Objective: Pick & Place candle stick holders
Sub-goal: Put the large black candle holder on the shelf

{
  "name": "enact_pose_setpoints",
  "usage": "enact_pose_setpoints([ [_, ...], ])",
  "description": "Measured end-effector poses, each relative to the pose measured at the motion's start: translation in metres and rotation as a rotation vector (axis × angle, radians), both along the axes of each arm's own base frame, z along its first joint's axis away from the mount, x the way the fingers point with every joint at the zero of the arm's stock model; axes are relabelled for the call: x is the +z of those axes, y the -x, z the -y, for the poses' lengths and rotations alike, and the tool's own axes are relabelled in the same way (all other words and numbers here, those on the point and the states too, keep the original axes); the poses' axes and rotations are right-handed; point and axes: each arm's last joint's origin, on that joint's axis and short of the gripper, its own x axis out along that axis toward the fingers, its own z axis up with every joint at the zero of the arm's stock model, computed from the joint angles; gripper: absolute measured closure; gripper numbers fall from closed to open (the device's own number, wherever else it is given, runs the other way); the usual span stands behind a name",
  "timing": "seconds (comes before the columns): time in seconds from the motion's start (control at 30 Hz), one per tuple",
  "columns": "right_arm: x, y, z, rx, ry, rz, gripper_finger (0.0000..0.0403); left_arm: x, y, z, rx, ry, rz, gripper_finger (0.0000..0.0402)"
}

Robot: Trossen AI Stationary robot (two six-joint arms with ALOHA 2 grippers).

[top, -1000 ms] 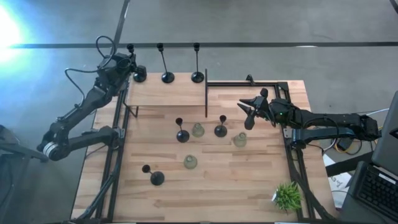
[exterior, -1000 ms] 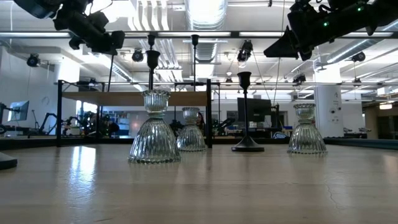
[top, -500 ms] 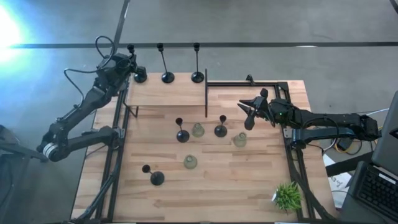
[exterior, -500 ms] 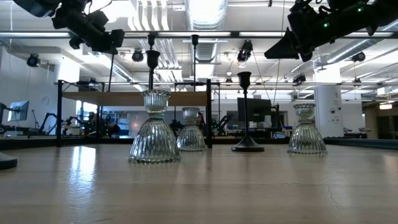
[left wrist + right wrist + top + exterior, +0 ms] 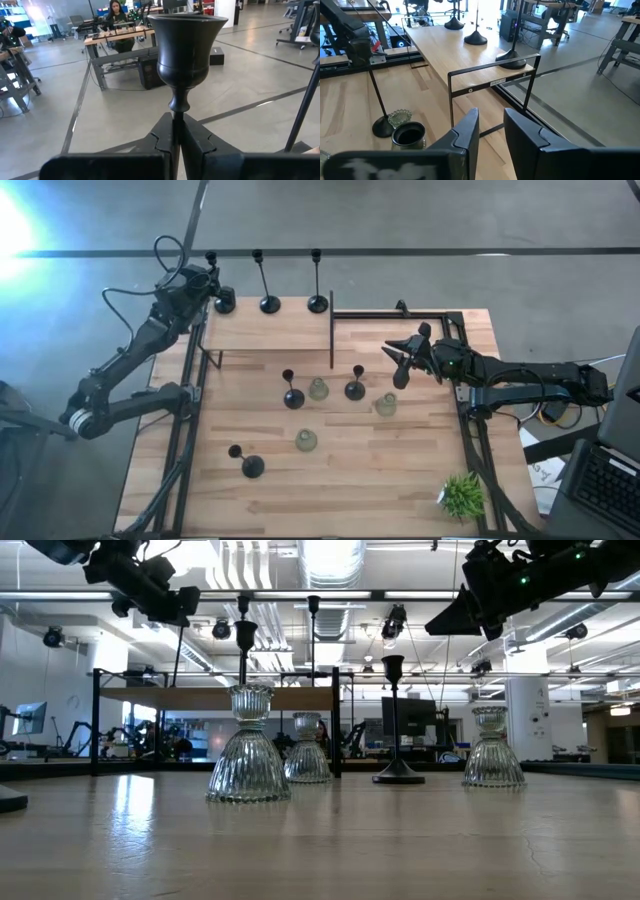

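At far left, the left gripper (image 5: 207, 283) is clamped tight on the thin stem of a black candle holder (image 5: 186, 52) standing on the raised shelf (image 5: 265, 330). Right of centre, the right gripper (image 5: 398, 363) hovers above the table (image 5: 400, 470), jaws partly apart, holding nothing.

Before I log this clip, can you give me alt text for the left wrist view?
The left gripper has its jaws shut on the thin stem of a black candle stick holder, whose cup fills the centre of the view. Behind it, a grey concrete floor and a person seated at a distant desk.
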Motion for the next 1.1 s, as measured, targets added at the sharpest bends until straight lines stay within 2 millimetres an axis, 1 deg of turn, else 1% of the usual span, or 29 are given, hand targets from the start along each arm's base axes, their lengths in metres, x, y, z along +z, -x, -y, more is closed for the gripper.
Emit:
enact_pose_setpoints([
  [0.2,0.0000,0.0000,0.0000,0.000,0.000,0.000,0.0329,-0.0002,-0.0002,-0.0002,0.000,0.001,-0.001,0.0362],
  [0.4,0.0000,0.0000,0.0000,0.000,0.000,0.000,0.0325,-0.0006,-0.0002,-0.0002,-0.003,-0.002,-0.020,0.0370],
  [0.73,-0.0007,0.0002,0.0000,0.000,-0.003,-0.007,0.0312,-0.0015,0.0001,-0.0002,-0.001,0.003,-0.037,0.0366],
  [1.1,-0.0022,0.0006,-0.0001,-0.001,-0.009,-0.021,0.0326,-0.0023,0.0002,0.0001,-0.002,0.007,-0.056,0.0365],
])
